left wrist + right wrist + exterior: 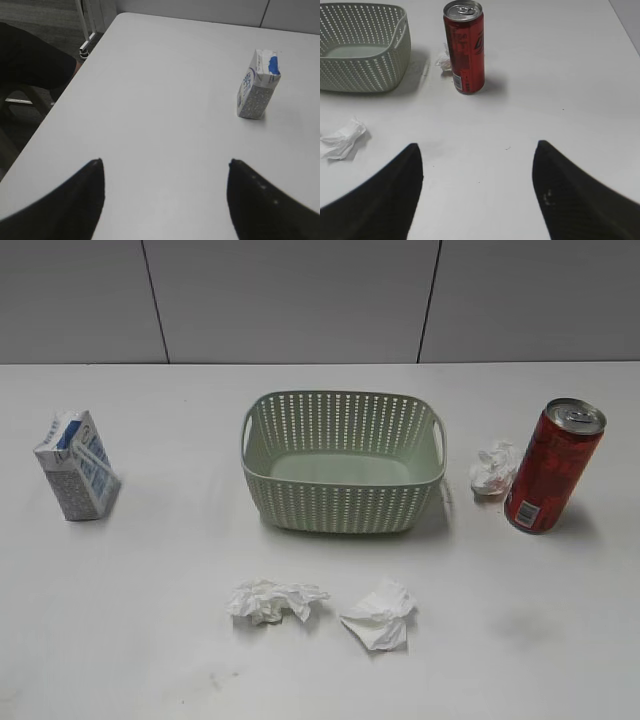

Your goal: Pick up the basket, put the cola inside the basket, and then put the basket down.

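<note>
The sage-green slotted basket (343, 502) stands empty at the middle of the white table; part of it also shows at the top left of the right wrist view (365, 75). The red cola can (553, 478) stands upright to its right, and shows in the right wrist view (465, 50). My right gripper (477, 145) is open and empty, well short of the can. My left gripper (165, 161) is open and empty over bare table near the left edge. Neither gripper shows in the exterior view.
A blue-white carton (77, 465) stands at the left, also in the left wrist view (257, 85). Crumpled tissues lie in front of the basket (268, 600) (382, 616) and one between basket and can (494, 468). The table's left edge (60, 100) is close to my left gripper.
</note>
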